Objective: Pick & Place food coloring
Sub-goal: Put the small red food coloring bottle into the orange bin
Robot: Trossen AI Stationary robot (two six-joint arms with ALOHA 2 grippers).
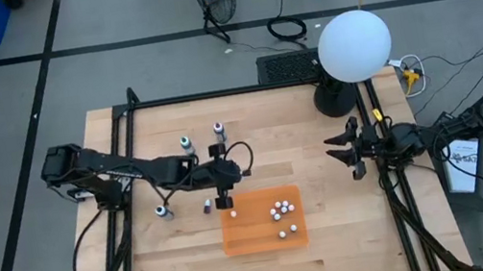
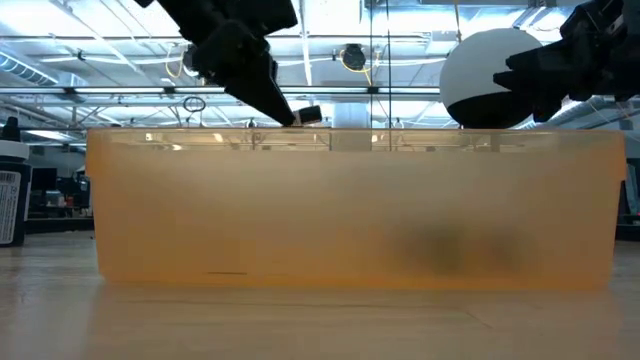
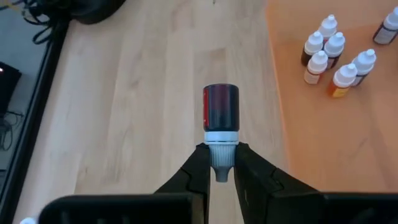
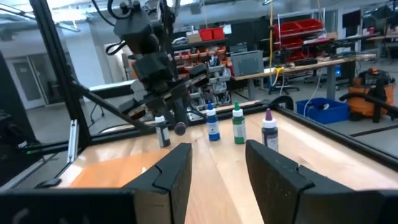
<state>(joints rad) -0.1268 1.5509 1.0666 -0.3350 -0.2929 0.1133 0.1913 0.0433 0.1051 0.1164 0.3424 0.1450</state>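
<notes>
The left gripper (image 3: pixel 221 167) is pinching a dark red bottle (image 3: pixel 221 107) by its cap to drop it in the orange tray (image 1: pixel 248 237), while the right gripper (image 1: pixel 349 150) is partly open.

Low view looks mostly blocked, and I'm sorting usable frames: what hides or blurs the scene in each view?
Low view: the translucent orange tray fills the frame, its wall a hazy blur with a dark smudge behind. Left wrist view: the left gripper and its red bottle are sharp. Right wrist view: the right gripper looms soft and close. High view: evenly lit, bottles tiny.
</notes>
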